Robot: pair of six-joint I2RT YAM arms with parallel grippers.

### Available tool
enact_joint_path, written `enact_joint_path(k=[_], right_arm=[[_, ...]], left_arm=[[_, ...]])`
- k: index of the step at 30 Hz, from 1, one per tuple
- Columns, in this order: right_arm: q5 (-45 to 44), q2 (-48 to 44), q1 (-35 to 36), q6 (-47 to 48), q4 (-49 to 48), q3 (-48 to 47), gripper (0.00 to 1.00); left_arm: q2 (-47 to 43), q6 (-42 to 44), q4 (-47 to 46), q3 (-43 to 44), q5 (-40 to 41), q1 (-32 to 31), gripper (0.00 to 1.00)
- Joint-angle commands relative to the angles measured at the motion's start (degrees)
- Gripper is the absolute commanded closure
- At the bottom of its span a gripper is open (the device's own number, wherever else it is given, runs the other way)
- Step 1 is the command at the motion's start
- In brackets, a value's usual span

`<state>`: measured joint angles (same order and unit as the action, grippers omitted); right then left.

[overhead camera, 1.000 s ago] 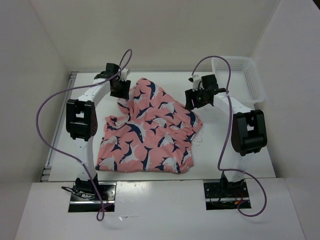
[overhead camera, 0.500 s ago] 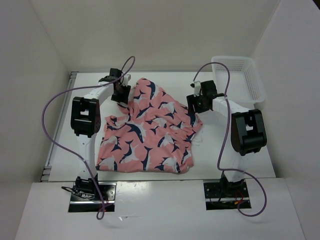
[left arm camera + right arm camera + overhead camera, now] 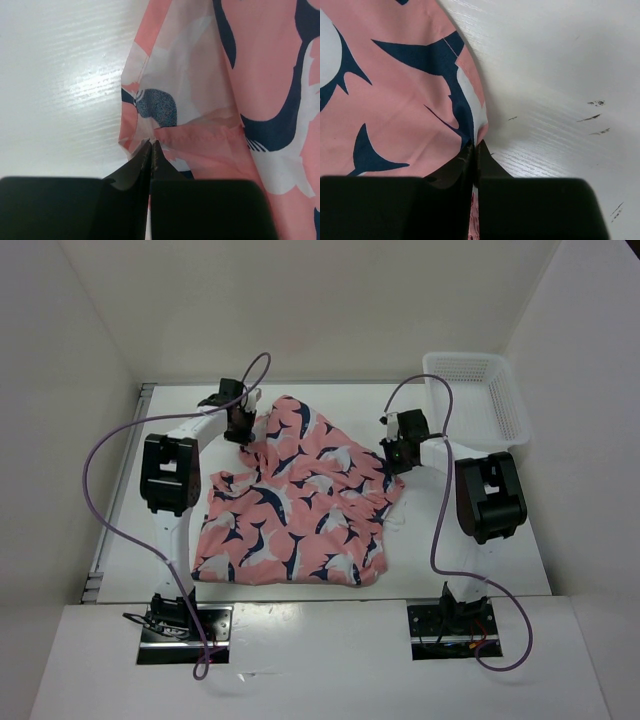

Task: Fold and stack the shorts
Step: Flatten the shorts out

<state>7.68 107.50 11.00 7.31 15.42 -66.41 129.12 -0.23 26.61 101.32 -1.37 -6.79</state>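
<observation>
The coral-pink shorts [image 3: 300,495] with navy-and-white whale shapes lie spread and rumpled on the white table. My left gripper [image 3: 243,436] is at their far left corner, shut on the shorts' hem [image 3: 150,142]. My right gripper [image 3: 392,458] is at the right edge, shut on a fold of the shorts [image 3: 476,140]. In both wrist views the black jaws meet with a thin pinch of fabric between them. Each corner under the jaws is partly hidden.
A white mesh basket [image 3: 475,395] stands at the far right corner of the table [image 3: 470,560]. White walls close in the back and both sides. Purple cables loop over both arms. Small dark scuffs [image 3: 595,117] mark the table by the right gripper.
Both grippers have come down onto the cloth and shut on it: the left on the far left corner, the right on the right edge. The right arm has shifted a little inward.
</observation>
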Motion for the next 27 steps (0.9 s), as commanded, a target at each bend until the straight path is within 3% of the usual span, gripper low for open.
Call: enact_joint_path(k=[1, 7, 15, 18, 20, 21, 24, 27], right_arm=[[-1.44, 0.43, 0.33, 0.25, -3.2, -0.55, 0.96], [-5.83, 0.43, 0.33, 2.09, -4.87, -1.09, 1.0], [-3.65, 1.56, 0.33, 3.41, -4.87, -3.98, 1.0], [-2.5, 1.57, 1.48, 5.51, -4.35, -4.78, 1.0], [-1.45, 1.57, 2.0, 6.05, -3.82, -5.92, 1.0], [-0.83, 1.57, 2.52, 6.05, -3.82, -5.92, 1.0], [0.57, 1.57, 2.53, 6.58, -3.29, -5.92, 1.0], [1.19, 1.57, 3.06, 7.71, -2.68, -5.92, 1.0]], left_arm=[[-2.71, 0.23, 3.45, -2.35, 0.05, 0.54, 1.0], [-10.72, 0.23, 6.61, -4.55, -1.18, 5.9, 1.0], [-16.35, 0.23, 7.84, -13.77, -0.57, 7.67, 0.97], [-17.41, 0.23, 8.89, -15.71, -1.35, 7.67, 0.81], [-18.11, 0.23, 9.68, -15.71, -3.46, 7.67, 0.51], [-18.72, 0.23, 10.21, -13.71, -6.95, 7.67, 0.45], [-17.33, 0.23, 11.53, -8.61, -13.98, 7.14, 0.35], [-12.94, 0.23, 11.53, -2.28, -15.5, 5.48, 0.33]])
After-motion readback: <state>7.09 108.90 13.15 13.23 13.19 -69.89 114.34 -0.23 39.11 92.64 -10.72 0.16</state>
